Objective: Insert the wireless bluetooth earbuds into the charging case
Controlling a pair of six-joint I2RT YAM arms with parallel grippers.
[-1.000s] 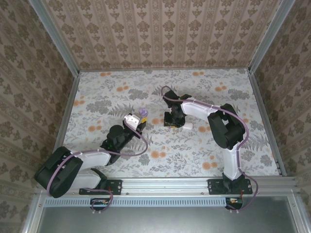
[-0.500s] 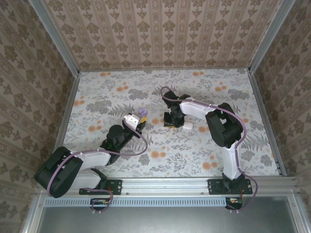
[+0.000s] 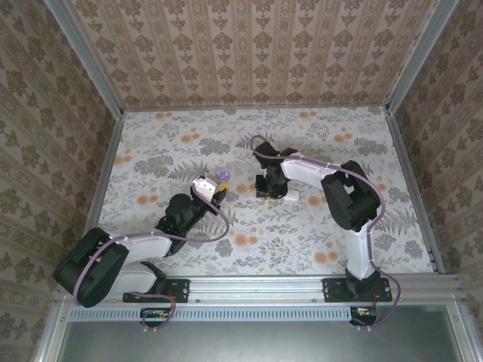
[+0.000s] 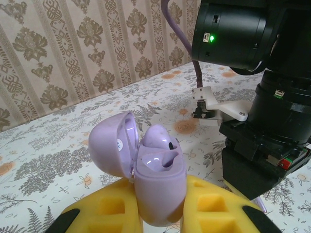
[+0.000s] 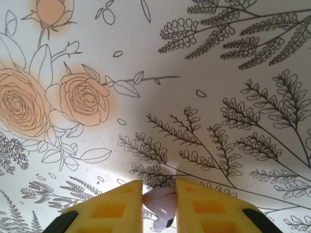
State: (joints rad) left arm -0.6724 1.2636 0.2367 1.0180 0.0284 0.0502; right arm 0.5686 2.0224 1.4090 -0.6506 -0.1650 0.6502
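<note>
At the near edge of the floral-patterned worktop [image 3: 302,241] the two arms are bolted side by side, and the left arm reaches forward and to the right, well above the surface. The left gripper [image 4: 160,206] has its yellow padded jaws pressed against the base of a lilac egg-shaped plastic charging case [image 4: 156,182], holding it upright, left of the worktop's centre. The case's hinged lid [image 4: 112,149] stands open, tipped back to the left, and one lilac wireless earbud [image 4: 159,141] sits in a well inside. Just beyond and to the right, near the middle of the worktop, the right gripper [image 5: 159,194] points down at the surface. Its yellow jaws pinch a second lilac earbud [image 5: 163,208] between them, close above a printed fern; whether the earbud touches the worktop I cannot tell. The two grippers stand near each other but apart. Farthest back rise the damask-patterned wallpaper walls [image 3: 249,53] in beige and brown
</note>
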